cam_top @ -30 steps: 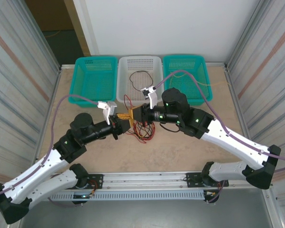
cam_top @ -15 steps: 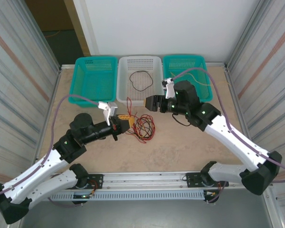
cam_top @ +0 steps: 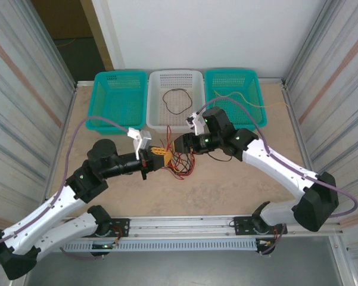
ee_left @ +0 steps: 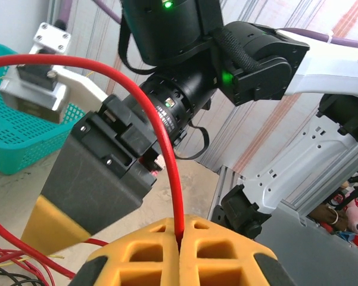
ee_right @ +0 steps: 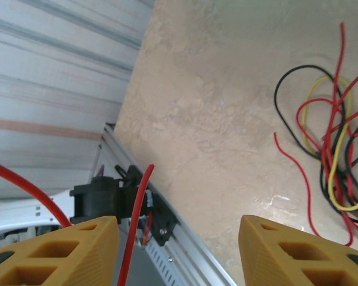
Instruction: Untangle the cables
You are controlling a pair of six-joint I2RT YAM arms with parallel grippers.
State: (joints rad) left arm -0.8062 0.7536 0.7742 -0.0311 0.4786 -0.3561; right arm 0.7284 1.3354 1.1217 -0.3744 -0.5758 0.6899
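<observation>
At desk (cam_top: 226,190) centre, six o'clock of the white basket (cam_top: 175,72), lie the cables (cam_top: 180,159). My right jaws are back, spread wide; left jaws stay clenched on a red cable (ee_left: 165,149). Next strand up, I reckon.

Beige tabletop (cam_top: 214,192); white back wall (cam_top: 196,36); corrugated metal side panels (cam_top: 24,89); dark doorway (cam_top: 74,56) far left.

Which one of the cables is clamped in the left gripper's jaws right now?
The red cable, pinched between the shut jaws of the left gripper. The remaining red, black and yellow cables lie loose in a tangle on the table.
</observation>
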